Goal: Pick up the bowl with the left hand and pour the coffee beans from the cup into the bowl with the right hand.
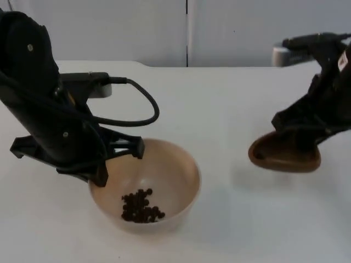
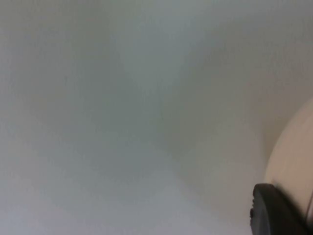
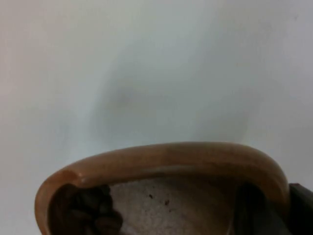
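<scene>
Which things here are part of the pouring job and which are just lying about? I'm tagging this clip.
Part of the job:
- bowl, held at its rim by the left claw
- coffee beans in the bowl, a few beans left in the cup
- brown cup, held by the right claw

Lying about:
- nothing else on the white table

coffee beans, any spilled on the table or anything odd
No spill: the beans sit in the bowl held by the left hand. The cup in the right hand is tilted, with some beans left.
</scene>
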You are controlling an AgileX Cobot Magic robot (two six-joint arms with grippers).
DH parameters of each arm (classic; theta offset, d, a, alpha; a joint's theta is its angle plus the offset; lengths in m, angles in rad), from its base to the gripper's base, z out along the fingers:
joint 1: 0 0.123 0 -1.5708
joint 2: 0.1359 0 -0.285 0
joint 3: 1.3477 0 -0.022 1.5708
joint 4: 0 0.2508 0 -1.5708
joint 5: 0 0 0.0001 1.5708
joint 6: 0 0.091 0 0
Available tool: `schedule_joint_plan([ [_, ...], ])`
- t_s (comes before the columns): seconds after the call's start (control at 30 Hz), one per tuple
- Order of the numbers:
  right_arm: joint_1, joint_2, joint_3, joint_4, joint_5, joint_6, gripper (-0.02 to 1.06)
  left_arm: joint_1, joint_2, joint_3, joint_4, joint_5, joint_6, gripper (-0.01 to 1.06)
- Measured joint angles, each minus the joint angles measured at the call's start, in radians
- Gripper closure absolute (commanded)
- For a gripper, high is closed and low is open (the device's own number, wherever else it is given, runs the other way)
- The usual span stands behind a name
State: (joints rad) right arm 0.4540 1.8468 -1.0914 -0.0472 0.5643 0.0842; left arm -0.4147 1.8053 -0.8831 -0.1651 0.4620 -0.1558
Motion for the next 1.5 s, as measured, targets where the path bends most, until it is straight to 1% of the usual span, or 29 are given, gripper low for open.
schedule_joint_plan([
  [0.17, 0.0, 0.032, 0.028, 0.0, -0.045, 0.009, 1.04, 0.0, 0.0, 0.0, 0.004, -0.034, 0.0, 1.05],
  [0.2, 0.0, 0.032, 0.028, 0.0, -0.045, 0.009, 1.04, 0.0, 0.0, 0.0, 0.004, -0.034, 0.0, 1.05],
  [0.33, 0.0, 0.08, 0.038, 0.0, -0.097, 0.043, 1.04, 0.0, 0.0, 0.0, 0.004, -0.035, 0.0, 1.05],
  [0.67, 0.0, 0.181, 0.038, 0.0, -0.154, 0.06, 1.04, 0.0, 0.002, 0.0, 0.015, -0.04, 0.0, 1.05],
  [1.0, 0.0, 0.187, 0.038, 0.0, -0.163, 0.06, 1.04, 0.0, 0.002, 0.0, 0.015, -0.04, 0.0, 1.05],
  [1.13, 0.0, 0.188, 0.038, 0.0, -0.167, 0.08, 1.04, 0.0, 0.002, 0.0, 0.015, -0.04, 0.0, 1.05],
  [1.3, 0.0, 0.188, 0.038, 0.0, -0.174, 0.087, 1.04, 0.0, 0.007, 0.0, 0.015, -0.062, 0.0, 1.05],
  [1.5, 0.0, 0.188, 0.038, 0.002, -0.176, 0.088, 1.04, 0.0, 0.011, 0.0, 0.023, -0.068, 0.01, 1.05],
])
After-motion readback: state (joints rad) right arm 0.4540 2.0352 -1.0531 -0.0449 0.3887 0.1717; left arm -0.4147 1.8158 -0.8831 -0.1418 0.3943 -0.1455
